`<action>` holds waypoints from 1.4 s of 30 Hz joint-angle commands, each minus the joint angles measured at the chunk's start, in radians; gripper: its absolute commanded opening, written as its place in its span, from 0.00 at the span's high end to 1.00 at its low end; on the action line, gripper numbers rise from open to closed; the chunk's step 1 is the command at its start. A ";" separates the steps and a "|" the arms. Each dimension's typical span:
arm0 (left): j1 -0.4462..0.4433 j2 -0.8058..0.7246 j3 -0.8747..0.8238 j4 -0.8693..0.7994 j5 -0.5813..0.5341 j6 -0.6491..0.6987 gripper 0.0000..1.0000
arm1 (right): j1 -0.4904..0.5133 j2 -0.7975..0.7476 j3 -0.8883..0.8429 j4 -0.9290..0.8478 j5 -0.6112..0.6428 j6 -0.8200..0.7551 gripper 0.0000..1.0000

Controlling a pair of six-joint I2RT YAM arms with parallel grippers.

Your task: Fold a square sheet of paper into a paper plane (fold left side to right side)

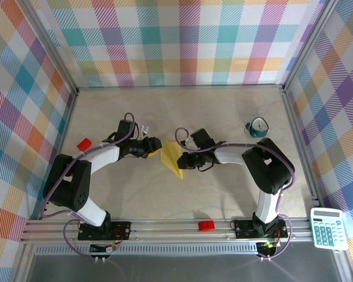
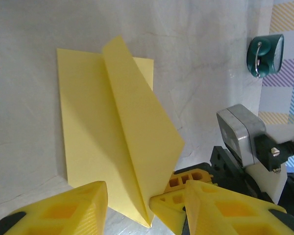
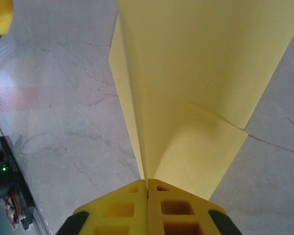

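The yellow square sheet of paper (image 1: 171,158) lies mid-table between both grippers. It is partly folded, and one flap (image 2: 137,132) stands up along a long diagonal crease. My right gripper (image 3: 147,183) is shut on the sheet's edge, with the paper fanning away from its yellow fingers (image 2: 186,178). My left gripper (image 2: 144,205) is open. Its two yellow fingertips (image 2: 83,205) stand either side of the sheet's near pointed corner without touching it. From above, the left gripper (image 1: 156,147) is at the sheet's left and the right gripper (image 1: 178,154) at its right.
A teal alarm clock (image 1: 257,127) sits at the back right. A small red brick (image 1: 83,144) lies at the left and another (image 1: 206,225) rests on the front rail. A calculator (image 1: 327,228) lies at the front right corner. Checkered walls enclose the table.
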 commanded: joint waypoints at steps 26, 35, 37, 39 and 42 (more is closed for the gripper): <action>-0.113 0.201 0.097 0.022 -0.047 -0.019 0.55 | -0.044 0.051 -0.060 0.165 -0.171 0.065 1.00; -0.118 0.242 0.118 0.001 -0.069 -0.014 0.56 | -0.044 0.060 -0.055 0.162 -0.176 0.063 1.00; -0.120 0.246 0.121 -0.005 -0.074 -0.012 0.56 | -0.044 0.061 -0.055 0.158 -0.176 0.062 1.00; -0.121 0.253 0.125 -0.018 -0.083 -0.007 0.56 | -0.044 0.060 -0.054 0.154 -0.176 0.060 1.00; -0.123 0.260 0.129 -0.042 -0.094 0.002 0.56 | -0.046 0.052 -0.054 0.155 -0.176 0.061 1.00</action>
